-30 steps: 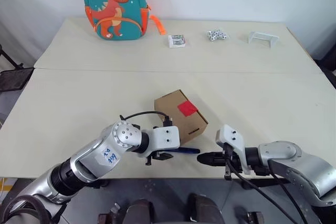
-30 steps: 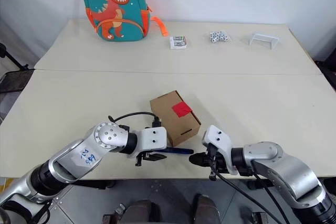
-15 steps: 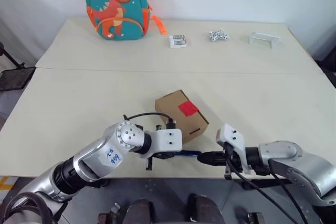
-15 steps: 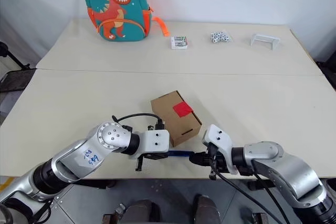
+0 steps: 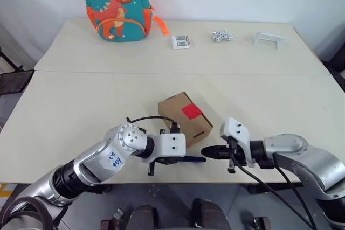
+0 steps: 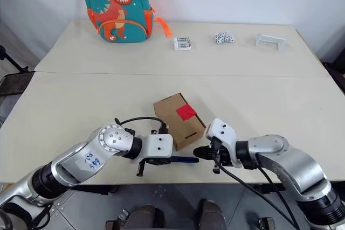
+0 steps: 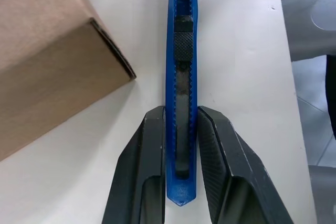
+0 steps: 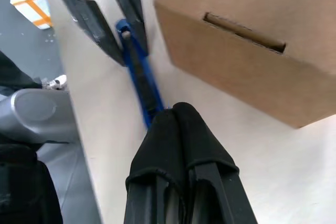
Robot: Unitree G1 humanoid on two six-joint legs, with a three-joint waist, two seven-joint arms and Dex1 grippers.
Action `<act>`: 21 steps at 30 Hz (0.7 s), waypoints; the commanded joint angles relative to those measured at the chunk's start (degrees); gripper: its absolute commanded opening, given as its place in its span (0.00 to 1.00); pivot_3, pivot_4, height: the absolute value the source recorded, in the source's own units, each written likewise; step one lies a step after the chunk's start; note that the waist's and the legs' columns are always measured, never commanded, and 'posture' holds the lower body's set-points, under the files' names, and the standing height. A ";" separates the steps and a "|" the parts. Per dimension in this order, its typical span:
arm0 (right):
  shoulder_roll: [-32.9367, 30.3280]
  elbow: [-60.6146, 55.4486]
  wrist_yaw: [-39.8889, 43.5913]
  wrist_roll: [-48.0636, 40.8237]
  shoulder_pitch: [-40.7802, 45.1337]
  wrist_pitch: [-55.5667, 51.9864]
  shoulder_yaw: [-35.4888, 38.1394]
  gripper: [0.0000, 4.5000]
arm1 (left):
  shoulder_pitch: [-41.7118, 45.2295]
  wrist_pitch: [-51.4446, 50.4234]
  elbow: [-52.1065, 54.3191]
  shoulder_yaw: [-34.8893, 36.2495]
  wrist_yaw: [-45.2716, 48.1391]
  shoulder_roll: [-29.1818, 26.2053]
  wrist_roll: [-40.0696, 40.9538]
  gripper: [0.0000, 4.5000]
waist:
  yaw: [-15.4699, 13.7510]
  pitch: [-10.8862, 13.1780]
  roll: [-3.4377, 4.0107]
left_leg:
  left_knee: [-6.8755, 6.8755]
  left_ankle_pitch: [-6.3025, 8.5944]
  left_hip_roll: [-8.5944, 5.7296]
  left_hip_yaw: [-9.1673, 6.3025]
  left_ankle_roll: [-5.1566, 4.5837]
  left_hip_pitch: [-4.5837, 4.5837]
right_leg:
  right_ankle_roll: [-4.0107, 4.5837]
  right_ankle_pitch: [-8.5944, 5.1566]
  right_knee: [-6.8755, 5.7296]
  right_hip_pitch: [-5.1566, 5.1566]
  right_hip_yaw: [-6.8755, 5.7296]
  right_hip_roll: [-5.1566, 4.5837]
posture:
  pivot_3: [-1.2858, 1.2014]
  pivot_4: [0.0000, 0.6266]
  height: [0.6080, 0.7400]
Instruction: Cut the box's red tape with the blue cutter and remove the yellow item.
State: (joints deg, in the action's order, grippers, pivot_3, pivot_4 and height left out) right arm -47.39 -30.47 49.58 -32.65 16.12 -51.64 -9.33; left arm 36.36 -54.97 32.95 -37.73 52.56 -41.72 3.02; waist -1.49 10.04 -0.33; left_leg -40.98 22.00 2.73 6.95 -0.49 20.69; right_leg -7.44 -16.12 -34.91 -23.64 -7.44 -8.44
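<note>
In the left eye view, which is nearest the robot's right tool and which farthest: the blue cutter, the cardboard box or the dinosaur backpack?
From the right tool:
1. Blue cutter, right at its tip, near table edge.
2. Cardboard box, just behind, mid-table.
3. Dinosaur backpack, far back left, by the wall.

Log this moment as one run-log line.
left hand: shut on slim blue pen-shaped cutter, flat on table | right hand: shut, tips at cutter's far end | brown cardboard box: closed, red tape patch uncut
</note>
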 commanded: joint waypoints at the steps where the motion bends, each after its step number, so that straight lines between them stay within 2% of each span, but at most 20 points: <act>1: 0.16 0.62 1.01 1.72 1.59 1.25 -2.60 0.00 | -0.12 -1.08 -0.24 -1.78 1.24 -0.54 0.08 0.19 | 0.00 0.00 0.00 | 0.00 0.00 0.00 0.00 0.00 0.00 | 0.00 0.00 0.00 0.00 0.00 0.00 | 0.52 0.24 1.00; 5: -0.18 1.32 2.22 3.88 2.25 2.57 -5.51 0.00 | 0.03 -2.90 -0.29 -1.37 0.25 0.25 0.09 0.19 | 0.00 0.00 0.00 | 0.00 0.00 0.00 0.01 0.00 0.01 | 0.00 0.00 0.00 0.00 -0.01 0.00 | 0.52 0.24 1.00; 21: 2.77 2.04 2.22 7.03 2.14 3.53 -9.48 0.00 | 1.40 -6.38 0.37 -2.23 0.43 -0.08 1.36 0.19 | 0.12 0.00 0.01 | -0.01 0.00 0.00 0.01 0.00 -0.02 | 0.00 0.00 -0.04 0.01 -0.01 0.00 | 0.52 0.24 1.00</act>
State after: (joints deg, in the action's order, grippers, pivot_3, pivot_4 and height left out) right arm -45.17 -28.64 51.71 -25.91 18.40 -48.28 -17.60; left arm 38.06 -60.43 33.30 -38.13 52.65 -41.12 4.20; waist -1.37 10.03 -0.33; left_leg -40.99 22.00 2.73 6.95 -0.49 20.66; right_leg -7.44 -16.12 -34.95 -23.63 -7.44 -8.44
